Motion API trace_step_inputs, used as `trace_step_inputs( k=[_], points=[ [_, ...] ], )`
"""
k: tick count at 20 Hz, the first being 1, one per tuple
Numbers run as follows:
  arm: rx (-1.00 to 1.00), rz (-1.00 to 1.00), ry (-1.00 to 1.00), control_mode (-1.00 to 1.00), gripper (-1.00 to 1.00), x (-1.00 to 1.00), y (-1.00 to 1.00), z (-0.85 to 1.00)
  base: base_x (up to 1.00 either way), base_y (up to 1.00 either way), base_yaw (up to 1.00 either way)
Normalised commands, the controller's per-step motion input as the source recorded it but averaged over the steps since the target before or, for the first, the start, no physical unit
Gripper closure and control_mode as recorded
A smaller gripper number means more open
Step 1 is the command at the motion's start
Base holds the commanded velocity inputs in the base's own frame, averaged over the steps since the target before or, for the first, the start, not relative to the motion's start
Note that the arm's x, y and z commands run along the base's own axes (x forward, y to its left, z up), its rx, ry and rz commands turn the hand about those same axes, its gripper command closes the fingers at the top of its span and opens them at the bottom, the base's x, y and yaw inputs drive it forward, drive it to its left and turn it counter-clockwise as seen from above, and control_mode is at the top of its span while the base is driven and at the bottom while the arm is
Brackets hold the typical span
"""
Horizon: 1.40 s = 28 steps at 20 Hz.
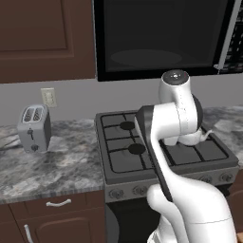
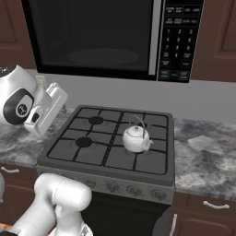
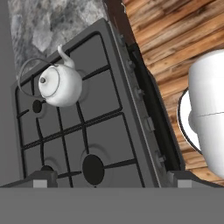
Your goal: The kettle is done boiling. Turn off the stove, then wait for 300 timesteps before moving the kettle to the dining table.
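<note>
The gripper (image 3: 112, 178) stands with its jaws spread wide and nothing between them, poised high above the stove (image 3: 109, 131) and looking almost straight down on it; that height suits a survey before reaching for a control, since the first step, shutting off the burner, appears not yet begun. Its two dark fingertips (image 3: 40, 178) hang well above the left side of the cooktop. Below them lies the black grate with four burner zones, and one kettle (image 3: 60, 85) rests upright on the front right burner, its spout pointing toward the stone counter (image 3: 48, 22) beyond, its wire handle raised over the knobbed lid. It sits there because it has been heating, and it must stay until the wait is over. Along the stove's front edge runs a row of knobs (image 2: 133, 189); four seem to show in the right base view, though they are small. Above hangs one black microwave (image 2: 106, 37), and one grey toaster (image 1: 34, 128) stands on the counter left of the range.
</note>
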Motion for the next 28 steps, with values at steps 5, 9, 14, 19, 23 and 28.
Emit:
trace_step_inputs(
  k=[5,9,14,19,23,28],
  points=[
    [0.0,0.0,0.0,-1.0,-1.0,0.0,0.0,0.0,0.0,0.0,0.0],
    [0.0,0.0,0.0,-1.0,-1.0,0.0,0.0,0.0,0.0,0.0,0.0],
    [0.0,0.0,0.0,-1.0,-1.0,0.0,0.0,0.0,0.0,0.0,0.0],
    [0.0,0.0,0.0,-1.0,-1.0,0.0,0.0,0.0,0.0,0.0,0.0],
    [0.0,0.0,0.0,-1.0,-1.0,0.0,0.0,0.0,0.0,0.0,0.0],
    [0.0,0.0,0.0,-1.0,-1.0,0.0,0.0,0.0,0.0,0.0,0.0]
  ],
)
